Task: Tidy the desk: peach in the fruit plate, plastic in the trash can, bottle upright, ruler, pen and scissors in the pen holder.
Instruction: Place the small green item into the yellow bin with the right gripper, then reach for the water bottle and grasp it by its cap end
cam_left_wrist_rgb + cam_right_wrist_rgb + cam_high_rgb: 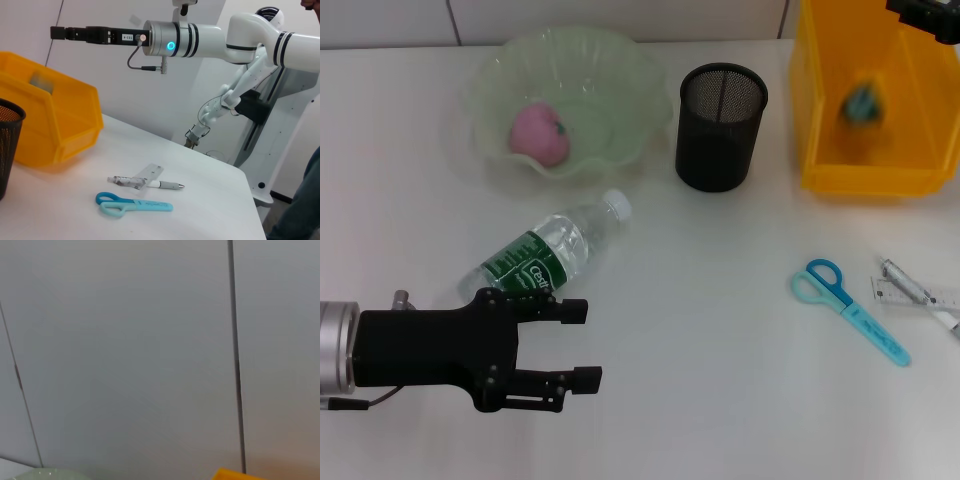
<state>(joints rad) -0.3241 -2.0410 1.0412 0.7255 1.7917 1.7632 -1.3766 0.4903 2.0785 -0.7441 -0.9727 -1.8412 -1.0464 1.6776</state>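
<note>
A pink peach (538, 133) lies in the pale green fruit plate (620, 80). The clear bottle (555, 250) with a green label lies on its side on the table. Just in front of it my left gripper (585, 345) is open and holds nothing. The black mesh pen holder (720, 125) stands mid-table with nothing showing inside. Blue scissors (845, 308), a clear ruler (945, 297) and a pen (903, 279) lie at the right. A blurred bluish piece of plastic (863, 105) is inside the yellow trash can (875, 180). My right gripper (930, 15) is above that can.
The left wrist view shows the right arm (170, 40) stretched out high over the trash can (50, 120), and the scissors (132, 205), pen (165, 185) and ruler (145, 175) in the foreground. A white wall runs behind the table.
</note>
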